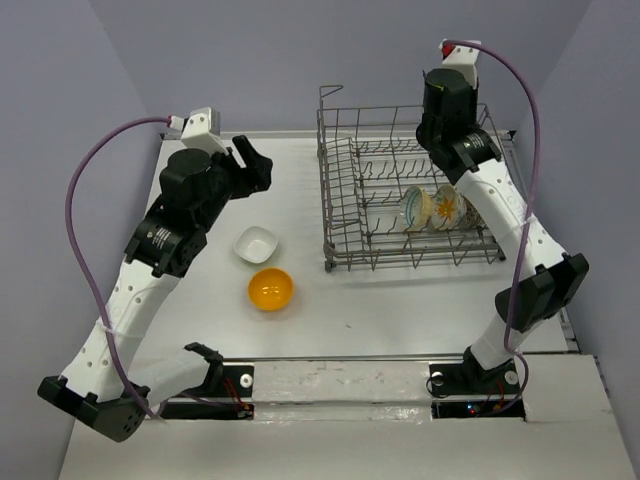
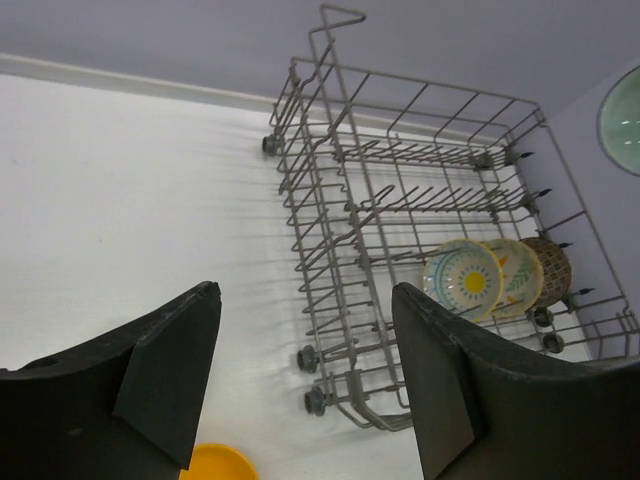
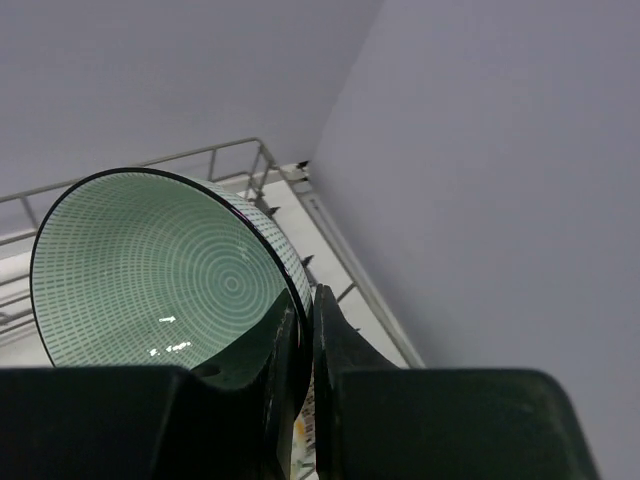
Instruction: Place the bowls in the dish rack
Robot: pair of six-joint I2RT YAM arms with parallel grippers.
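One pale teal bowl point(image 3: 170, 270) is pinched by its rim in your right end effector point(image 3: 303, 330); the grey wire dish rack point(image 1: 340, 200) lies below.

From the left wrist I get only a sliver of the glossy orange-yellow bowl point(image 2: 215, 463), cut by the bottom edge, and a slice of the pale teal ringed bowl point(image 2: 622, 122) at the right edge. The brown-speckled bowl point(image 2: 552, 270) sits half behind the yellow-and-white patterned bowl point(image 2: 518, 278). From above, the black right wrist point(image 1: 490, 195) hides the right jaws and the teal bowl.
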